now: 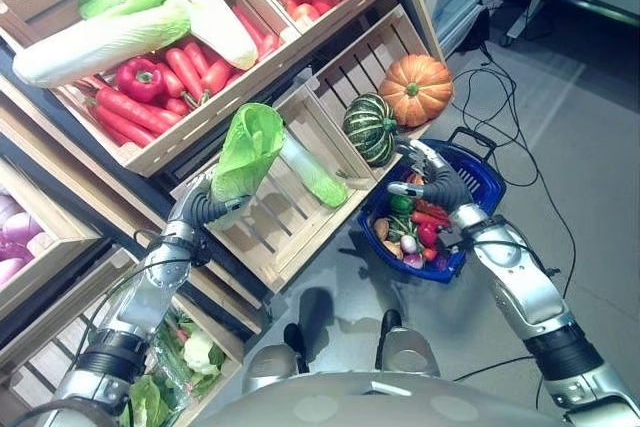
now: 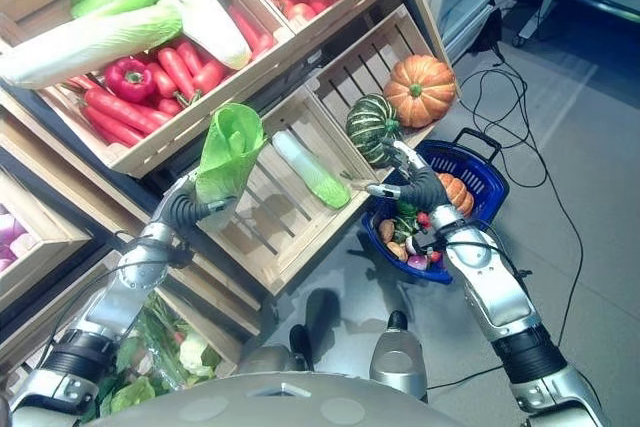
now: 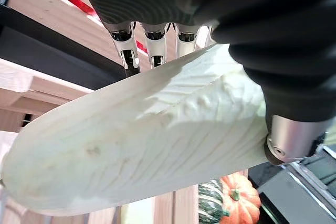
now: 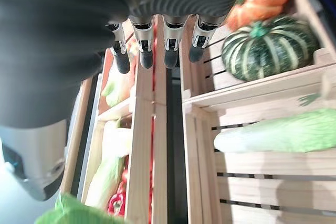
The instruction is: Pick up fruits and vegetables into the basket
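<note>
Cabbage (image 1: 247,150): napa cabbage held up in the left hand (image 1: 212,205), above the slatted crate (image 1: 290,222) and well apart from the blue basket (image 1: 485,179), which sits on the floor to the crate's right.
Left hand: fingers (image 3: 152,43) and thumb curled round the pale stalk end; leafy top points up.
Right hand (image 2: 412,187): empty, fingers loosely straight, hovering over the basket's crate-side rim.
Handling: likely light but long and top-heavy; leaves soft and easily bruised, the ribbed stalk firmer, so a hold low on the stalk looks soundest.
Second cabbage (image 2: 311,169): lying in the crate.
Basket load: already holds mixed produce; room for a long cabbage looks tight.
Hidden: how firmly the palm meets the stalk; basket floor under the produce and right hand.
</note>
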You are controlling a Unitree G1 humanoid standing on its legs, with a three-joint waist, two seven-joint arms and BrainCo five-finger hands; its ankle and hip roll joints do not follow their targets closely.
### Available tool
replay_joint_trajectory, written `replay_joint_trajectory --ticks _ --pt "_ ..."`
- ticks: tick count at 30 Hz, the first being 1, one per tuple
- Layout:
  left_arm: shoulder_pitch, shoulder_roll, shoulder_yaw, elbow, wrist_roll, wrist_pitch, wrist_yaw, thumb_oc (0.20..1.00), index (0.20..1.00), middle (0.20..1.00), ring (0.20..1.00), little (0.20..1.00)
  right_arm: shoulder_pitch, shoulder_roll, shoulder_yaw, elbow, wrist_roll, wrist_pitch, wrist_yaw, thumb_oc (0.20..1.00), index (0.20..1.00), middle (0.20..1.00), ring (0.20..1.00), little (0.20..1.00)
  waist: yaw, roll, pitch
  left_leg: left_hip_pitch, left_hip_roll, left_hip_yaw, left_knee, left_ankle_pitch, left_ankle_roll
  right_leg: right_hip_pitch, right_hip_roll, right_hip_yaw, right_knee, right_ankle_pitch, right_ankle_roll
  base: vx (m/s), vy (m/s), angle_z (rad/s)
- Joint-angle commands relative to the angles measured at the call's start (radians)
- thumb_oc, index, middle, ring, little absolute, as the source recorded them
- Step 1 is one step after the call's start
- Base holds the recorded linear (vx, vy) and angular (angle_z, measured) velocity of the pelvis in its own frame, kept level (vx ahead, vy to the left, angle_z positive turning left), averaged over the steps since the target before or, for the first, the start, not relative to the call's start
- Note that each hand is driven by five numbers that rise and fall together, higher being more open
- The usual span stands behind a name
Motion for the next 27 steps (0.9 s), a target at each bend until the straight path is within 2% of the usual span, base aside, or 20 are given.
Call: replay_joint_trajectory --ticks 1,15,27 --pt "-0.100 0.033 -0.026 -0.089 0.022 -0.025 0.016 0.200 0.200 0.200 0.200 0.200 -0.091 0.061 0.038 -0.079 0.003 0.003 -0.024 1.000 1.000 1.000 1.000 1.000 0.016 -0.065 -0.036 0.010 -0.032 0.023 0.034 -0.102 0.020 0.058 -0.066 0.005 -0.096 0.058 0.110 0.01 -0.003 0.05" --pt "-0.259 -0.049 -0.194 -0.090 -0.003 0.059 -0.026 0.200 0.200 0.200 0.200 0.200 -0.269 0.146 0.175 -0.074 0.091 0.097 -0.043 1.000 1.000 1.000 1.000 1.000 0.039 -0.084 -0.077 0.046 -0.025 0.016 0.021 -0.119 0.018 0.096 -0.073 -0.017 -0.101 0.047 0.111 0.01 -0.004 0.05" --pt "-0.354 -0.110 -0.304 -0.098 0.054 0.098 0.026 0.200 0.200 0.200 0.200 0.200 -0.324 0.223 0.268 -0.015 0.100 0.127 -0.078 1.000 1.000 1.000 1.000 1.000 0.041 -0.087 -0.092 0.062 -0.028 0.016 0.002 -0.122 0.019 0.105 -0.080 -0.028 -0.106 0.050 0.113 0.00 0.001 0.03"
